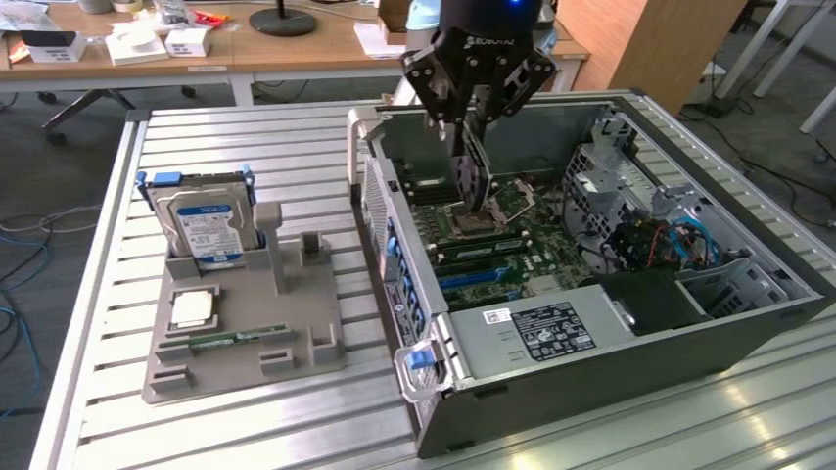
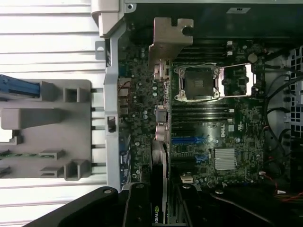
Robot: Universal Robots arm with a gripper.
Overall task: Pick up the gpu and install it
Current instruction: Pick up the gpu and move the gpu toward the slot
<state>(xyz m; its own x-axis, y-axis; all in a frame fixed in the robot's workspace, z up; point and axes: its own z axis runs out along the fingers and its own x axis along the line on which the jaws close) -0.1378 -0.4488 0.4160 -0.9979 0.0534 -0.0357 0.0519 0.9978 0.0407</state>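
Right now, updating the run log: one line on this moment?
gripper: shut on thin black gpu card | card: upright over green motherboard

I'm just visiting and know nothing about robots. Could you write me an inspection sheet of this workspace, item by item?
Surface: slatted metal table carrying a grey plastic parts holder and an open black computer case lying on its side.
Job's things: thin black gpu card with a metal end bracket, hanging on end inside the case, over the green motherboard.
Clutter: silver hard drive with a blue-white label standing in the holder; narrow green memory stick and small square chip lying in it.
Grippers: black gripper, shut on the gpu card from above.
Cables: red, blue and black wires inside the case; loose cables on the floor.
Surroundings: wooden desk with white boxes behind the table.
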